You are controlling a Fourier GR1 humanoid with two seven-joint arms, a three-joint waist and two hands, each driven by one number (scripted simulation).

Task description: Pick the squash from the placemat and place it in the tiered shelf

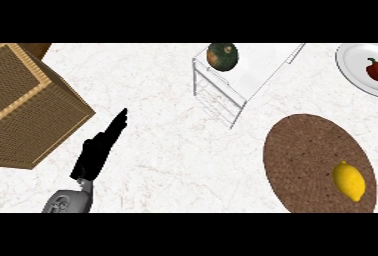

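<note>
A dark green squash [221, 56] with an orange patch lies on the top level of the clear tiered shelf [236, 95] at the upper middle. No hand touches it. The round brown placemat [310, 150] at the lower right holds only a yellow lemon [349, 181]. My left hand [100, 147] shows at the lower left, fingers straight and pointing up and right, resting over the white counter, far from the shelf. My right hand does not show.
A large woven wicker basket [33, 105] fills the left side, close to my left hand. A white plate [353, 65] with a red pepper [373, 70] sits at the upper right edge. Marble counter lies between shelf and placemat.
</note>
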